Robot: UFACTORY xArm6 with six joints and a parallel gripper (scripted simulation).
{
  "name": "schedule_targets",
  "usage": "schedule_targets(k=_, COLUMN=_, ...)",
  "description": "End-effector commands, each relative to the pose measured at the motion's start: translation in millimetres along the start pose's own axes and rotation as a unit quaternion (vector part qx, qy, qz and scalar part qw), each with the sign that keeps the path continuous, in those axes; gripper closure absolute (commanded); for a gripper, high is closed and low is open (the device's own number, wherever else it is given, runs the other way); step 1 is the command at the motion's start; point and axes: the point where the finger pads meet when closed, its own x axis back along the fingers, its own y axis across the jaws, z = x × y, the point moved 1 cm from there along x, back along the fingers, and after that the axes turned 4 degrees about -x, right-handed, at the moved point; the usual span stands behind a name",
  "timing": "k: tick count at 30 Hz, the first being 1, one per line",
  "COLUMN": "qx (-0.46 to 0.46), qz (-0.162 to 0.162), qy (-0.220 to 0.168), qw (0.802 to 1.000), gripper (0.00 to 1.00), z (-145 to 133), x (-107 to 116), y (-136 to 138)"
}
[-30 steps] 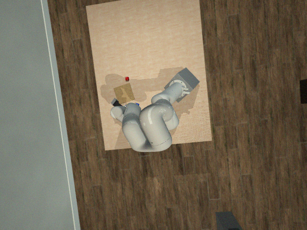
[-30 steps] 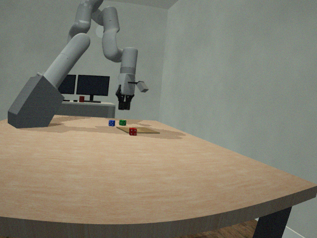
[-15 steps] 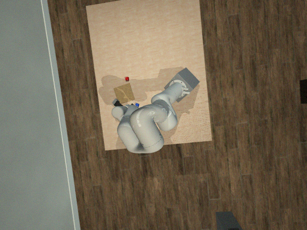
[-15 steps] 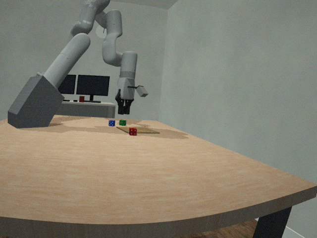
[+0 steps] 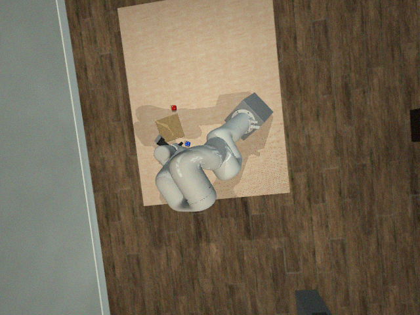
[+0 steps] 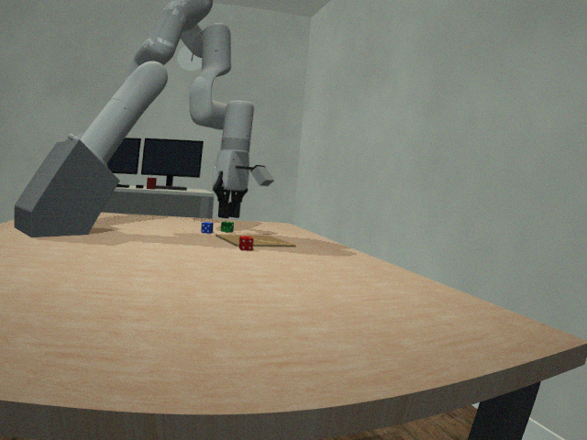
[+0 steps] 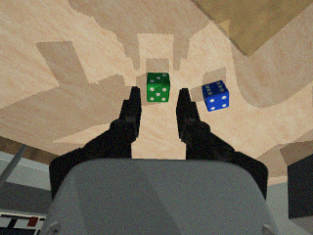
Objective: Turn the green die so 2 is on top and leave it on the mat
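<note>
From the green die, the space straight above is free up to the tool; the blue die stands near and obstructs one side.

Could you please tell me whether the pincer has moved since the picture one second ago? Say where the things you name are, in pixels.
Yes; the pincer (image 6: pixel 229 216) (image 7: pixel 158 99) is lower, closer to the table top (image 6: pixel 293 322) in the exterior view.
</note>
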Motion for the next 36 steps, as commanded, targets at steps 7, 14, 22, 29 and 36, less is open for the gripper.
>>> schedule_targets(k=7, qx=0.0, qz=0.003, qy=0.001, qw=1.0, gripper=0.58, z=0.6, x=-4.4, y=-1.0)
schedule_targets(k=14, qx=0.0, qz=0.003, qy=0.001, qw=1.0, gripper=0.58, z=0.6, x=-5.0, y=-0.9)
schedule_targets(k=22, qx=0.0, qz=0.003, qy=0.001, qw=1.0, gripper=0.58, z=0.6, x=-5.0, y=-0.9)
schedule_targets(k=29, qx=0.0, qz=0.003, qy=0.001, qw=1.0, gripper=0.58, z=0.6, x=-5.0, y=-0.9)
schedule_targets(k=36, qx=0.0, qz=0.003, qy=0.001, qw=1.0, gripper=0.58, z=0.6, x=-5.0, y=-0.9)
